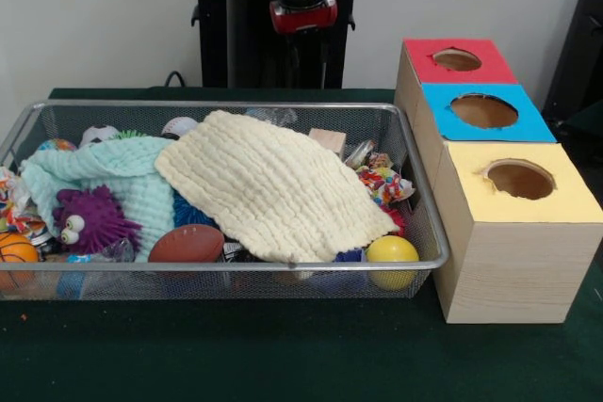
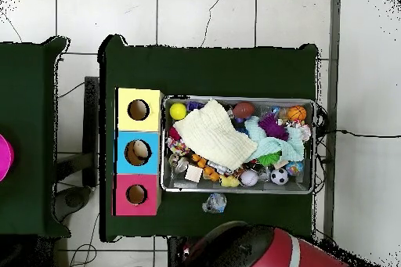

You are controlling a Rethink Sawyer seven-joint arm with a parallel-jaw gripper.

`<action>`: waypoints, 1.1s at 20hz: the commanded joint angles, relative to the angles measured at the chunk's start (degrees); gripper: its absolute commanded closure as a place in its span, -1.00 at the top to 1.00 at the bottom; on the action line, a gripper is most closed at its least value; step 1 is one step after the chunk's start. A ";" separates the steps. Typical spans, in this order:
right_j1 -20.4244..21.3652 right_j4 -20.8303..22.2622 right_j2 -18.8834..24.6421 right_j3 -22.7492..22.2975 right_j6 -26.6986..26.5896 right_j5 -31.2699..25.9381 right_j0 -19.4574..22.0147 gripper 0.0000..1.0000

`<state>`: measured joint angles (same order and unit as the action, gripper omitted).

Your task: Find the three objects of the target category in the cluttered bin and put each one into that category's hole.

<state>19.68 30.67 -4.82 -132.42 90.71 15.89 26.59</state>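
Note:
The wire mesh bin (image 1: pixel 429 233) (image 2: pixel 239 100) is full of toys, with a cream cloth (image 1: pixel 273 185) (image 2: pixel 213 135) and a mint cloth (image 1: pixel 113 171) over them. One see-through wrinkly plastic lump (image 1: pixel 271 116) (image 2: pixel 214 202) shows at the bin's robot-side rim, outside it in the overhead view. Another see-through piece (image 1: pixel 359 152) sticks out beside the cream cloth. The arm's red and black end (image 1: pixel 302 7) hangs at the picture's top, above that rim. My gripper (image 1: pixel 303 49) is dark against the pedestal. Three wooden boxes have yellow (image 1: pixel 565 204), blue (image 1: pixel 532 124) and red (image 1: pixel 495 68) tops with holes.
In the bin lie a purple spiky toy (image 1: pixel 89 218), a yellow ball (image 1: pixel 391 253), a brown football (image 1: pixel 187 244), a basketball (image 1: pixel 14 253) and small wrapped toys (image 1: pixel 382 181). The boxes stand against the bin's side. Something pale shows inside the blue box's hole (image 2: pixel 139 152).

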 commanded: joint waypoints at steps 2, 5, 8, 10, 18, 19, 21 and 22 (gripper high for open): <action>-7.33 1.06 0.36 15.61 6.49 7.90 -0.67 1.00; -8.94 1.31 0.34 17.13 6.64 8.10 -0.38 1.00; -9.54 1.59 0.82 18.31 6.57 6.62 0.13 1.00; -9.84 1.36 0.96 18.86 6.78 6.08 -0.01 1.00; -10.19 1.15 0.92 20.55 7.40 6.44 -1.00 1.00; -10.20 1.19 1.03 20.73 7.35 6.32 -0.91 1.00; -10.11 1.42 1.01 20.67 7.30 6.54 -0.84 1.00; -10.13 1.58 1.14 20.88 7.20 6.58 -0.72 1.00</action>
<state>14.10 33.43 -6.01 -126.22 90.71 18.13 25.91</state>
